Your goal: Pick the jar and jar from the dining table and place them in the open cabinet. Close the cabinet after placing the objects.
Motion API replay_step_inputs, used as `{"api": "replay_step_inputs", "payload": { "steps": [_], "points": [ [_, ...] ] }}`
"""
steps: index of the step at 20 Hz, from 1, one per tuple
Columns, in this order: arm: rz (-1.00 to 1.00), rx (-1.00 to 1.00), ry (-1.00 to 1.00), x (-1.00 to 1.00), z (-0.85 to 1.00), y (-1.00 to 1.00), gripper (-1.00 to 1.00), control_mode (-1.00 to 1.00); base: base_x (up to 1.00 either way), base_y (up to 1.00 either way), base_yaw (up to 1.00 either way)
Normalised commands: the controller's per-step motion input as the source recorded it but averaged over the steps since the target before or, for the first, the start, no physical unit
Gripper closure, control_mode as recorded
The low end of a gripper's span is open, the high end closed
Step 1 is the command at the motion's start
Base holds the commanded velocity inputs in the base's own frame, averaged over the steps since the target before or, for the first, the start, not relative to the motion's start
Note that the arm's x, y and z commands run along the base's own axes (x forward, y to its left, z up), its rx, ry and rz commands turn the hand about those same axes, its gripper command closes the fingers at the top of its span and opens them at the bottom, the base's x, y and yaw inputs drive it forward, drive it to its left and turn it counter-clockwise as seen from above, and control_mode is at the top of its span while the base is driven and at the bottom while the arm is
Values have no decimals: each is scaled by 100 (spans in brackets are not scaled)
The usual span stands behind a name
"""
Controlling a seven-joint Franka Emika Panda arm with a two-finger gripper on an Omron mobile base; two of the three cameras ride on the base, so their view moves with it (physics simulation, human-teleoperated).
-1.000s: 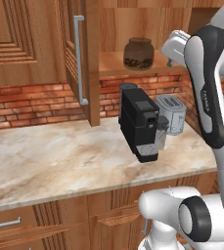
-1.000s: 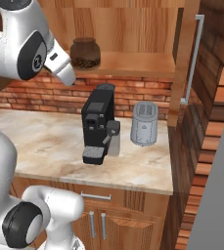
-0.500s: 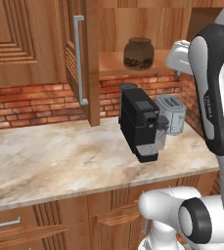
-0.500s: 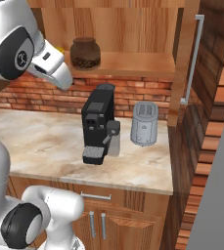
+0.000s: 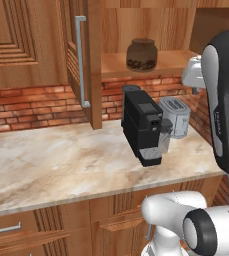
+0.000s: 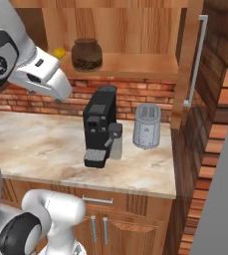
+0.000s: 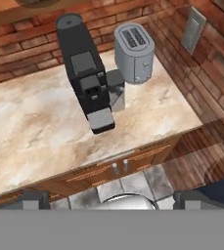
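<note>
Jar [image 5: 141, 54] of dark beans sits upper centre on open cabinet [image 5: 151, 65] shelf, above coffee machine [image 5: 143, 126] & toaster [image 5: 175, 116] on counter [image 5: 61, 160] (end effector state: open).

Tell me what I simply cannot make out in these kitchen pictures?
- Yellow object: right base view, half hidden behind the arm, too small to identify.
- Jar contents: dark bits, too blurred to name.
- Cabinet upper shelves: cut off by the top edge.

arm [image 5: 221, 105]: glossy white rounded shells | joints: dark grey bands | base: white, dark round cap
</note>
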Motion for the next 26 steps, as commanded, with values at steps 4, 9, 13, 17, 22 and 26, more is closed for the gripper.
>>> {"api": "replay_step_inputs", "payload": {
  "steps": [4, 9, 13, 17, 22, 26],
  "points": [
    [10, -2, -1, -1, -47, -6, -100, -100, 0, 0, 0],
    [19, 0, 0, 6, -73, 0, -100, -100, 0, 0, 0],
    [5, -5, 0, -12, -53, 0, -100, -100, 0, 0, 0],
    [0, -16, 0, -37, -39, 0, -100, -100, 0, 0, 0],
    [1, -3, 1, -31, -8, 0, -100, -100, 0, 0, 0],
    [4, 0, 4, -14, -1, 0, -100, -100, 0, 0, 0]
  ]
}}
